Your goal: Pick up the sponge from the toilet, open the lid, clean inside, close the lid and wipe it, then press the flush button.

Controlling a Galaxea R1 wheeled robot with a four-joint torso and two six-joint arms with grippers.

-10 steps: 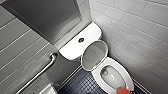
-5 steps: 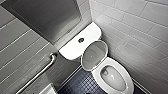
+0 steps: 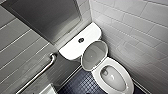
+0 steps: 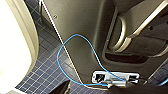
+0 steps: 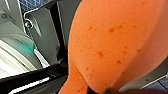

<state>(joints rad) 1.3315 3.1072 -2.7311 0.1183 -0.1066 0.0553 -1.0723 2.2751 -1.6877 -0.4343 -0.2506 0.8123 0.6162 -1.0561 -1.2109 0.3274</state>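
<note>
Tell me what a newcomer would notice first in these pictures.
The white toilet in the tiled corner, its lid raised against the cistern, dominates the head view. The orange sponge looms huge in the right wrist view. A blue cable loops across the left wrist view.

It was a bathroom: a white glossy ceramic toilet (image 3: 95, 57) stood mid-frame, a steel grab bar (image 3: 41, 72) lower left, pale wall tiles (image 3: 135, 27) upper right.

lid (image 3: 93, 55) upright between cistern (image 3: 75, 46) and bowl (image 3: 126, 80), grab bar (image 3: 37, 74) at left
</note>
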